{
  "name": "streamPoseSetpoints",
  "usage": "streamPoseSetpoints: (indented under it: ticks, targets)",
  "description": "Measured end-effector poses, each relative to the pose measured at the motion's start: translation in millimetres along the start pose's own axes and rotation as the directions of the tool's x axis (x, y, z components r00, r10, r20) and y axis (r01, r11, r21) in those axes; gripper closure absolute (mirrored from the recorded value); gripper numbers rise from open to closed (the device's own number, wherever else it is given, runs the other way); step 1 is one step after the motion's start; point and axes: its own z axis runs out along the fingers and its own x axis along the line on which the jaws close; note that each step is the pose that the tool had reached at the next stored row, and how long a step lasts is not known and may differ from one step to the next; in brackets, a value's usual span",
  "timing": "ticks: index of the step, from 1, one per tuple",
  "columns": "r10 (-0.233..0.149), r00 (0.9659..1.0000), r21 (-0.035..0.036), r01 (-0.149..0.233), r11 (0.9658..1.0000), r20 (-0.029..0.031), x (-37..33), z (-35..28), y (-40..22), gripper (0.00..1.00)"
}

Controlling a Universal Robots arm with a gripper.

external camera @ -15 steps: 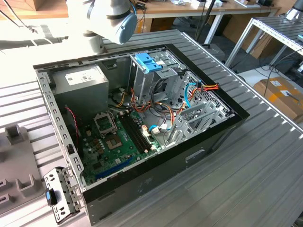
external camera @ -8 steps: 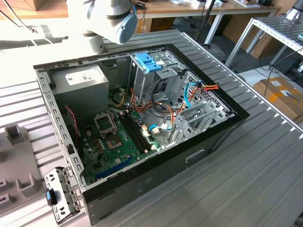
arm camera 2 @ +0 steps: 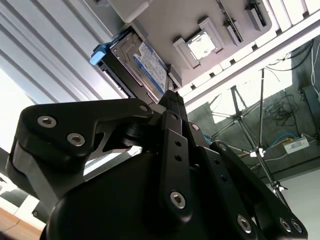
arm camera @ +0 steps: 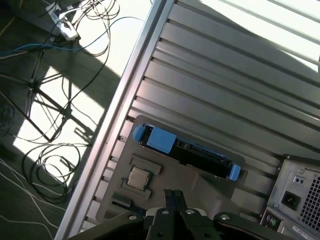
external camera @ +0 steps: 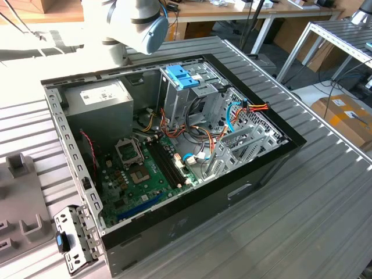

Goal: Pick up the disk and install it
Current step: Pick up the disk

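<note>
- Disk (arm camera: 192, 152) (arm camera 2: 142, 62): flat rectangular silver-metal hard drive with a white-and-blue label and blue plastic rails. It stands on one long edge in a slot at the border of a grey moulded parts tray (arm camera: 212, 189) (arm camera 2: 170, 20).
- Orientation: the long axis runs along the tray's border, parallel to the table slats. A blue rail end shows at each end in the first wrist view. The labelled face shows in the second wrist view.
- Black two-finger gripper (arm camera: 173, 196) (arm camera 2: 172, 97): it hangs over the tray, near the disk and apart from it. The fingers are drawn together with nothing between them.
- Square silver processor chip (arm camera: 139, 177) (arm camera 2: 202, 46): seated in its own pocket of the same tray, just beside the disk's slot.
- Slatted aluminium table (arm camera: 225, 75) (external camera: 325, 192): bears the tray and the case.
- Open black desktop computer case (external camera: 232, 195) (arm camera: 295, 192): its rear panel is near one end of the disk in the first wrist view.
- Inside the case, exterior view: grey power-supply box (external camera: 99, 102), green motherboard (external camera: 139, 174), and a light-blue plastic bracket (external camera: 181, 75) atop the metal drive cage.
- Pale grey robot arm (external camera: 136, 20): beyond the case's far corner.
- Loose cables (arm camera: 50, 160): on the floor off the table edge.
</note>
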Motion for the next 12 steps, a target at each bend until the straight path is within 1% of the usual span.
streamPoseSetpoints:
  ticks: [2,6,9,12]
  targets:
    - [-0.027,0.9996,-0.0011,0.027,0.9996,-0.0007,0.0,0.0,0.0,0.89]
    - [-0.055,0.9985,-0.0022,0.055,0.9985,-0.0013,0.0,0.0,0.0,0.89]
    - [-0.094,0.9956,-0.0039,0.094,0.9956,-0.0022,0.0,0.0,0.0,0.89]
    - [-0.113,0.9936,-0.0046,0.113,0.9936,-0.0026,0.0,0.0,0.0,0.89]
